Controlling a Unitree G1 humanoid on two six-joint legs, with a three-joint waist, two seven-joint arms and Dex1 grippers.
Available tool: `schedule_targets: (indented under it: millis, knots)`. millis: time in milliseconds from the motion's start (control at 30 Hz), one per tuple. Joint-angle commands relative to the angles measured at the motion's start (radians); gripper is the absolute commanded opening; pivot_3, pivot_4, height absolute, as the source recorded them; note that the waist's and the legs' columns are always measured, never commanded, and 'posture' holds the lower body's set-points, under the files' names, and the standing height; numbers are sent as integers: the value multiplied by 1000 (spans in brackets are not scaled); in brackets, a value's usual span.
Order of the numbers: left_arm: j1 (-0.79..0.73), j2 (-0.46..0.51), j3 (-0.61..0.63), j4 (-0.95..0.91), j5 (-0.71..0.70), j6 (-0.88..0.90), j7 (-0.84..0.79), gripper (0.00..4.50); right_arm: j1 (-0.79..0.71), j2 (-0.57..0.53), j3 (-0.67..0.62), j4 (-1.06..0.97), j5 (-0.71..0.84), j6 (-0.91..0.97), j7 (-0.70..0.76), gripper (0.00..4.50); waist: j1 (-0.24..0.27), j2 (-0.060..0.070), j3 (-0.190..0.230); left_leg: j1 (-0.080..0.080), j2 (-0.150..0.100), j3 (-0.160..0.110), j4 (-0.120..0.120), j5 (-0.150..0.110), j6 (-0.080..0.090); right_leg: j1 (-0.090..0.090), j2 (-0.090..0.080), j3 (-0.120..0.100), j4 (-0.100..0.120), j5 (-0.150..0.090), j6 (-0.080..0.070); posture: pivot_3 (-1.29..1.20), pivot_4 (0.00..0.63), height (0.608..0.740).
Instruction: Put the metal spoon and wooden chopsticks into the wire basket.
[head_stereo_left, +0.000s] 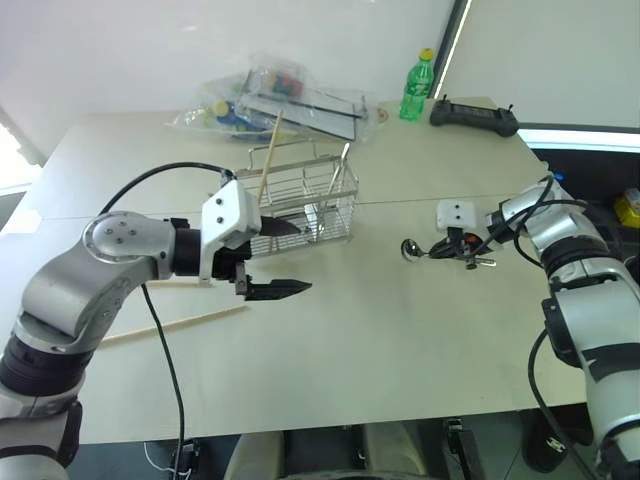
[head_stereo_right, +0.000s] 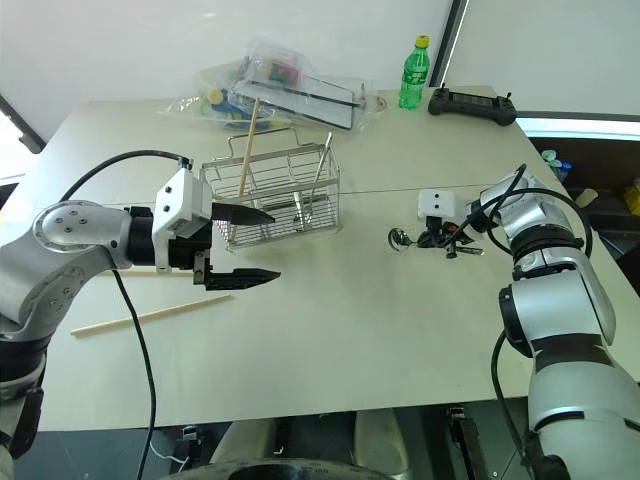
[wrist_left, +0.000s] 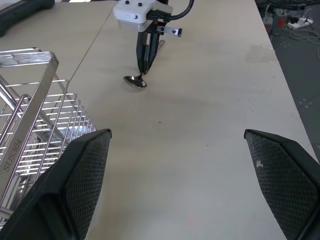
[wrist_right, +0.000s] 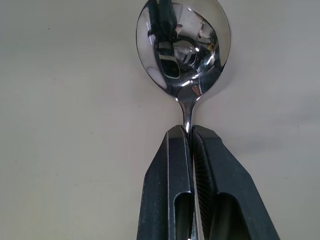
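Observation:
The metal spoon (wrist_right: 183, 45) lies on the pale table, right of the middle (head_stereo_left: 410, 248). My right gripper (wrist_right: 190, 132) is shut on its slim handle just behind the bowl, which rests on the tabletop. The wire basket (head_stereo_left: 305, 195) stands at the table's middle. One wooden chopstick (head_stereo_left: 268, 160) stands upright in it and a metal bar slants at its right end. A further chopstick (head_stereo_left: 175, 325) lies flat on the table near the front left. My left gripper (head_stereo_left: 285, 258) hangs open and empty just in front of the basket's left end.
A clear plastic bag of items (head_stereo_left: 270, 100) lies behind the basket. At the back right stand a green bottle (head_stereo_left: 417, 88) and a black controller (head_stereo_left: 474, 117). Bare tabletop stretches between the basket and the spoon.

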Motion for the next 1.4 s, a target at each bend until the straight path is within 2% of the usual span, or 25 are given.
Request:
schedule_targets:
  millis: [33,233,400,533,633,700,767,933,1067,1400]
  knots:
    - [-28,5,34,-2,-1,-10,4,4500,14,2,-3,-9,4,-1,9,162,0,0,0,0,0,0,0,0,0,0,0,0,0,0,0,0,150,738]
    - [-50,3,53,15,-9,-5,15,4500,-1,-3,-29,-30,28,-28,-20,162,-1,0,0,0,0,0,0,0,0,0,0,0,0,0,0,0,150,738]
    - [-84,-3,119,35,-65,31,40,4500,-10,-22,-124,-150,167,-47,91,162,-3,2,1,0,0,0,0,0,0,0,0,0,0,0,0,0,150,738]
    - [-99,1,158,33,-105,48,48,4500,103,-64,-205,-472,335,85,207,162,0,2,1,0,0,0,0,0,0,0,0,0,0,1,1,0,150,738]
    - [-109,2,185,27,-136,51,47,4500,210,-96,-281,-799,496,339,212,162,8,2,1,-1,0,-1,0,0,0,0,0,-1,0,1,1,0,150,738]
    - [-132,0,210,35,-169,66,56,4500,235,-84,-360,-1010,630,592,112,162,10,3,2,-2,0,-3,0,0,0,-1,-1,0,-1,1,1,0,150,738]
    - [-159,-5,229,48,-201,84,71,4500,242,-60,-414,-1152,719,755,-1,162,8,3,2,-2,0,-4,0,0,0,-2,-1,0,0,1,1,0,150,738]
    - [-193,-14,228,64,-243,98,79,4500,198,49,-483,-1321,807,908,-292,162,4,2,2,0,0,-4,0,0,0,0,0,0,0,1,1,0,150,738]
    - [-209,-25,212,73,-234,87,82,4500,166,124,-490,-1346,836,942,-434,162,6,2,2,-1,0,-3,2,0,0,-1,0,0,0,2,-1,0,150,738]
    - [-258,-18,240,88,-243,87,109,4500,183,149,-447,-1337,857,898,-496,162,26,2,2,-2,0,-2,-1,0,0,-3,0,0,-1,2,0,0,150,738]
